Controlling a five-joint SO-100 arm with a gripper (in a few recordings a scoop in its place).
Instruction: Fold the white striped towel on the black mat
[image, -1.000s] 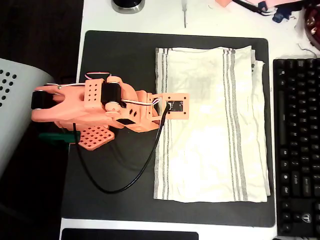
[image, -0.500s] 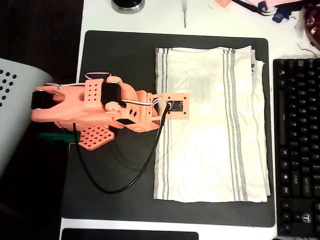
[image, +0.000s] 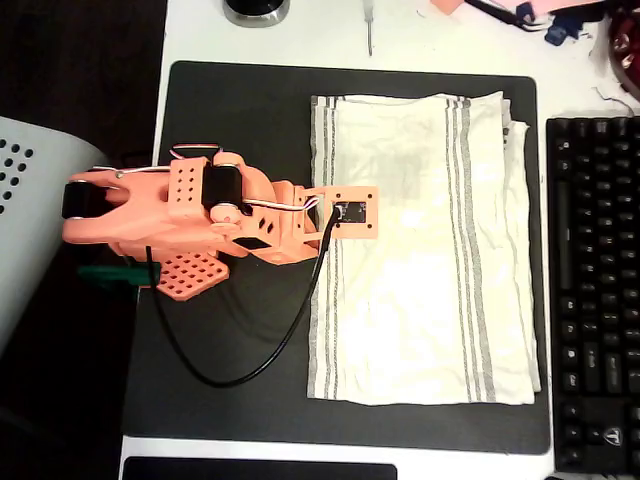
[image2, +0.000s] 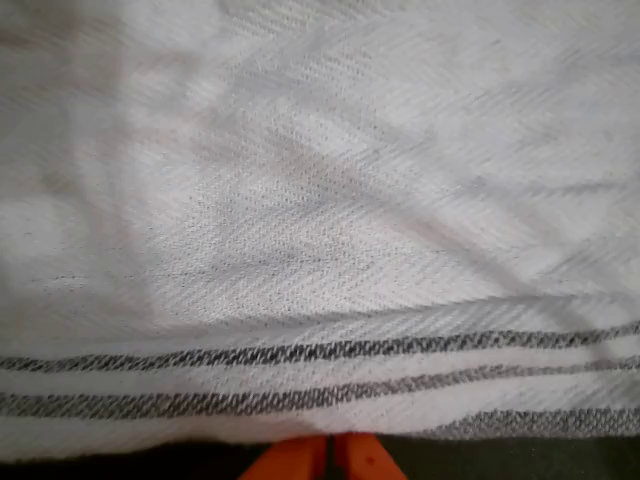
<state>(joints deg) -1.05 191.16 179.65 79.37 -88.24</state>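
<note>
Towel position: white striped towel (image: 425, 250) lies flat on the right half of the black mat (image: 240, 110) in the overhead view, inside the mat's edges.
Towel long axis: runs top to bottom of the overhead view; the shorter side runs left to right.
Towel stripes: one group of narrow grey stripes follows the left long edge, a second group runs parallel right of centre; both groups lie along the long axis.
Towel layers: a further cloth edge shows beyond the right stripe group, offset at the upper right corner, so the cloth lies in more than one layer there.
Towel surface: wrinkled; in the wrist view the weave and three dark stripe lines (image2: 300, 385) cross the picture left to right near its lower edge.
Mat: roughly square in the overhead view, resting on the white counter (image: 330, 35).
Writing: no text can be read on towel or mat; the keyboard (image: 595, 290) at the right edge has key legends too small to read.
Arm pose: orange arm (image: 180, 225) stretches left to right across the mat's left half, with its camera plate (image: 350, 213) over the towel's left striped edge; a black cable (image: 250, 370) loops below it.
Tool: two orange tips (image2: 330, 458) touch each other at the bottom of the wrist view, closed with no cloth between them, just short of the towel's striped edge.
</note>
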